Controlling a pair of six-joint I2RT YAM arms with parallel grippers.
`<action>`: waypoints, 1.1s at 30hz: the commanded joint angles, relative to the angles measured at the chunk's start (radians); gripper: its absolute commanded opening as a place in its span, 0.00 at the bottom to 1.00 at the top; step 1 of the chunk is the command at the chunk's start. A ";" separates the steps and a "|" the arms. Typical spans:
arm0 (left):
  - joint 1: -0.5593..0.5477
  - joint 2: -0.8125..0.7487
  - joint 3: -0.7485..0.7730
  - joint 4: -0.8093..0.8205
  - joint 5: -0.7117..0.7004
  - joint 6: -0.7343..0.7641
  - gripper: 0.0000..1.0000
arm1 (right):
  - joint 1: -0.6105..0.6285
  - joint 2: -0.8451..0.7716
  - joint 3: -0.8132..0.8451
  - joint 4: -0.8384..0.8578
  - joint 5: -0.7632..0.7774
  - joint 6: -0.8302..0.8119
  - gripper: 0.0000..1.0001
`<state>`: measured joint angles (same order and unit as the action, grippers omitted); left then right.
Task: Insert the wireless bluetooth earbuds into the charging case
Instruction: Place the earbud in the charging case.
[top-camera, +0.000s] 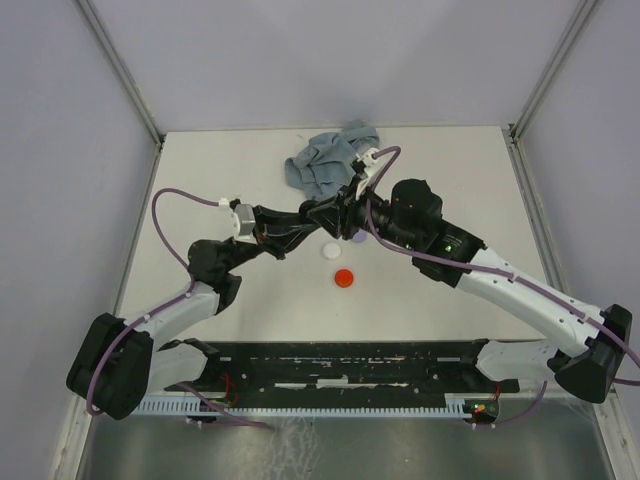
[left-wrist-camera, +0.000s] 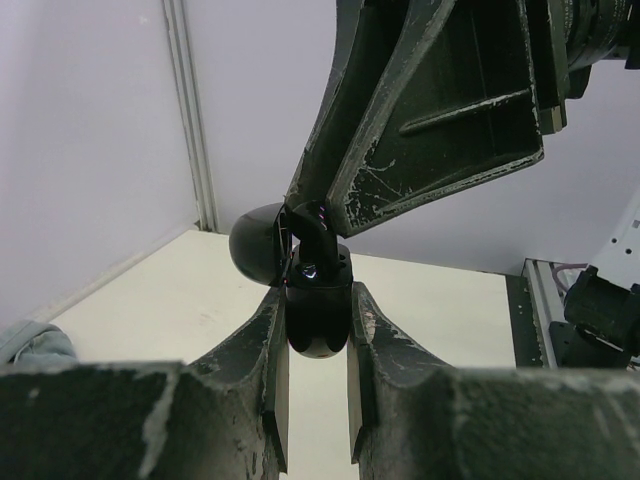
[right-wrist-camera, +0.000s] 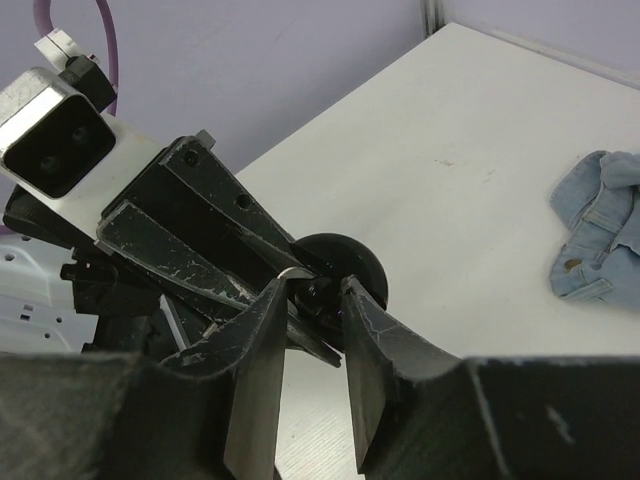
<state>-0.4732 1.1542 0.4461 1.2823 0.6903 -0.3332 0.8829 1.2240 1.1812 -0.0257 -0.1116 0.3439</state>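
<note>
My left gripper (left-wrist-camera: 318, 312) is shut on the black charging case (left-wrist-camera: 318, 325) and holds it above the table with its round lid (left-wrist-camera: 258, 245) swung open. My right gripper (right-wrist-camera: 312, 295) meets it from the other side, its fingertips opening around a small shiny black earbud (right-wrist-camera: 326, 292) at the case's open mouth; the lid (right-wrist-camera: 355, 262) shows behind. In the top view both grippers (top-camera: 340, 212) touch mid-table. A small lilac piece (top-camera: 358, 238) peeks out under the right gripper. Other earbuds are not visible.
A white disc (top-camera: 330, 251) and a red disc (top-camera: 345, 278) lie on the table just in front of the grippers. A crumpled blue denim cloth (top-camera: 325, 160) lies at the back, also in the right wrist view (right-wrist-camera: 600, 225). A black rail (top-camera: 340, 365) runs along the near edge.
</note>
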 joint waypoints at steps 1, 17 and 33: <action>-0.002 -0.013 0.021 0.081 0.021 -0.005 0.03 | 0.001 -0.026 0.004 -0.065 0.038 -0.039 0.37; -0.002 -0.029 0.001 -0.011 0.031 0.051 0.03 | 0.001 -0.049 0.068 -0.173 0.071 -0.100 0.43; -0.002 -0.111 0.077 -0.424 0.263 0.360 0.03 | -0.042 -0.043 0.182 -0.473 -0.317 -0.596 0.93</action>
<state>-0.4732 1.0859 0.4530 0.9928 0.8436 -0.1326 0.8516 1.1919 1.3354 -0.4622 -0.2977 -0.0967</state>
